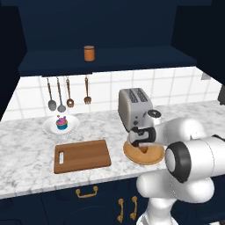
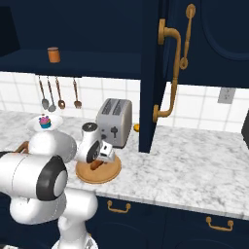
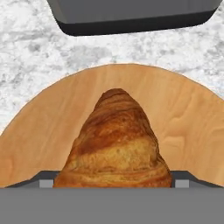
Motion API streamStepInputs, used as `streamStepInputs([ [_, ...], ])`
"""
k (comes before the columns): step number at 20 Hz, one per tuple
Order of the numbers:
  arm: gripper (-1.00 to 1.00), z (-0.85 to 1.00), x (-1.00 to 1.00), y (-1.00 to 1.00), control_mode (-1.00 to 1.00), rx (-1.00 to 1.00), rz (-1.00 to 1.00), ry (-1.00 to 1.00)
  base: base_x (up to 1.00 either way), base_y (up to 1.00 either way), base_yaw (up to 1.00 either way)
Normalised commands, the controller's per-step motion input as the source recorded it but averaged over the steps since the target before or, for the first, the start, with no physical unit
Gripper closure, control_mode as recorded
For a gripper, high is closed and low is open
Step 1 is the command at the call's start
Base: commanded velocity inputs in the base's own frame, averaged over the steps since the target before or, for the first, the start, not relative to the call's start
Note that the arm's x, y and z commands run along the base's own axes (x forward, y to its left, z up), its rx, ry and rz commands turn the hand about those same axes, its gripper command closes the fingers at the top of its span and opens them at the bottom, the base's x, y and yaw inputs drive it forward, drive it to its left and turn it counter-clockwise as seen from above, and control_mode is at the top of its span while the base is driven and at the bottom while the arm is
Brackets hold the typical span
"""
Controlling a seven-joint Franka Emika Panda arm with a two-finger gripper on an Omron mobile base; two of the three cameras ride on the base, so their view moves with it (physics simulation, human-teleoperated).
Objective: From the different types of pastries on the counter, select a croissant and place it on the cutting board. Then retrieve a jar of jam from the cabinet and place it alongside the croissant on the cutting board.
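The golden-brown croissant [image 3: 116,140] lies on a round tan wooden plate [image 1: 154,159] in front of the toaster. My gripper [image 1: 143,146] is lowered onto it, open, with one dark fingertip on each side of the pastry [image 2: 97,164]; in the hand view the gripper [image 3: 113,184] straddles it closely. The brown cutting board [image 1: 82,156] lies bare on the counter [image 1: 26,145] to the plate's left. A cupcake [image 1: 61,123] sits on a white plate behind the board. The reddish-brown jam jar [image 1: 89,53] stands on the open cabinet's shelf [image 1: 132,57].
A silver toaster [image 1: 134,107] stands right behind the wooden plate. Several utensils [image 1: 61,94] hang on the tiled wall. An open navy cabinet door [image 2: 151,73] with a brass handle hangs over the counter to the right of the toaster.
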Motion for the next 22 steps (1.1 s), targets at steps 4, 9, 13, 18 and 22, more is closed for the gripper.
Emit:
streamStepInputs([
  [4, 1.00, 1.00, -0.09, 0.00, -1.00, 0.00, 0.00, 0.00, 0.00, 0.00, 0.00],
  [9, 1.00, 0.79, -0.10, 0.48, -1.00, 0.00, -0.01, 0.00, 0.00, 0.00, 0.00],
  [13, 1.00, 0.38, 0.00, 0.97, -1.00, 0.00, -0.02, 0.02, 0.00, 0.00, 0.00],
  [18, 1.00, 0.18, 0.00, 1.00, -1.00, -0.01, -0.02, 0.08, 0.00, 0.00, 0.00],
  [22, 1.00, 0.15, 0.10, 1.00, -1.00, -0.04, 0.00, 0.16, 0.00, 0.00, 0.00],
])
